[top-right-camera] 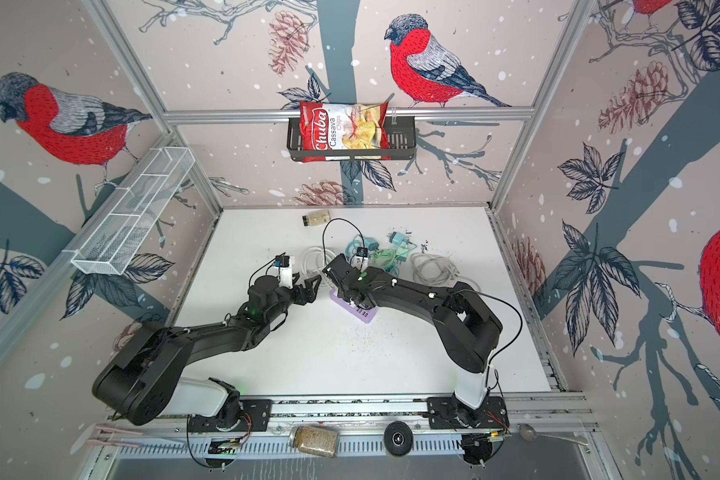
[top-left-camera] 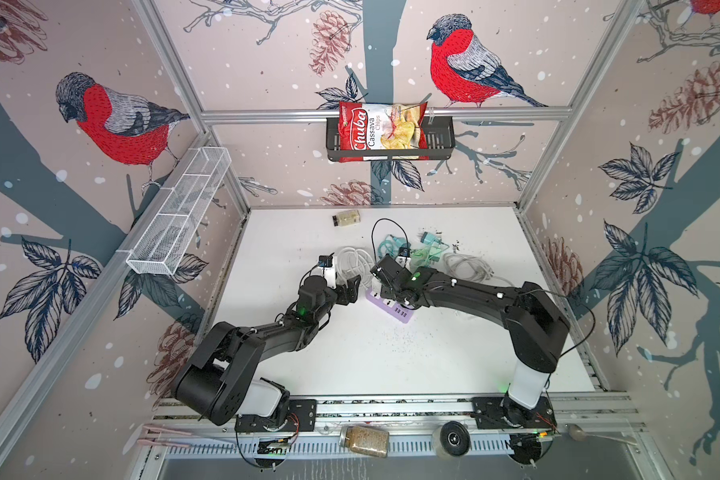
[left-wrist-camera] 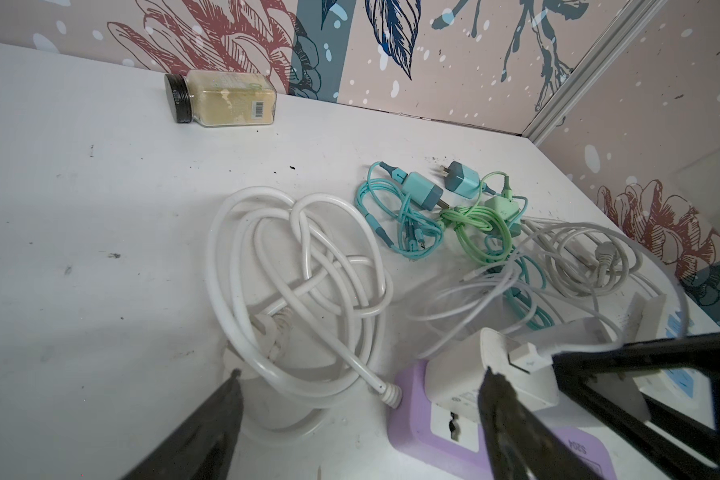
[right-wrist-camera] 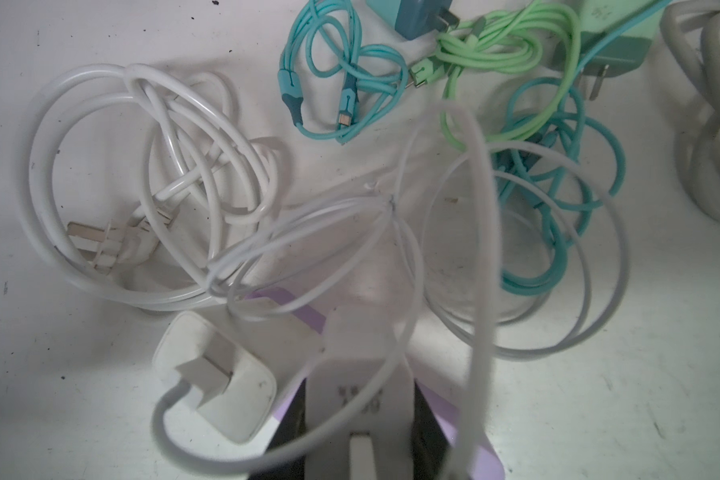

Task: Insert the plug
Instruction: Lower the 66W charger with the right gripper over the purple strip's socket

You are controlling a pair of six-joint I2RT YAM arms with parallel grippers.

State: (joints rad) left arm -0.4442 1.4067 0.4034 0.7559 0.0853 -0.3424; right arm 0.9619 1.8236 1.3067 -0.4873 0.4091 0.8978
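**A:** Right gripper (right-wrist-camera: 360,415) is clamped tight on the white plug (right-wrist-camera: 366,345), directly over the purple power strip (right-wrist-camera: 304,316).

**B:** Is it seated?

**A:** Can't tell, the prongs are hidden beneath it.

**B:** And the left gripper (left-wrist-camera: 362,374)?

**A:** Jaws spread wide, nothing between them. Both fingertips are a little short of the white charger (left-wrist-camera: 454,370), which stands on the strip just beside the right gripper.

**B:** Further out?

**A:** Just past the left gripper lies a coiled thick white cord (left-wrist-camera: 304,216). Beyond that are the teal chargers (left-wrist-camera: 422,189) and a knotted green cable (left-wrist-camera: 466,216). Farthest off, a spice jar (left-wrist-camera: 225,97) lies on its side near the wall.
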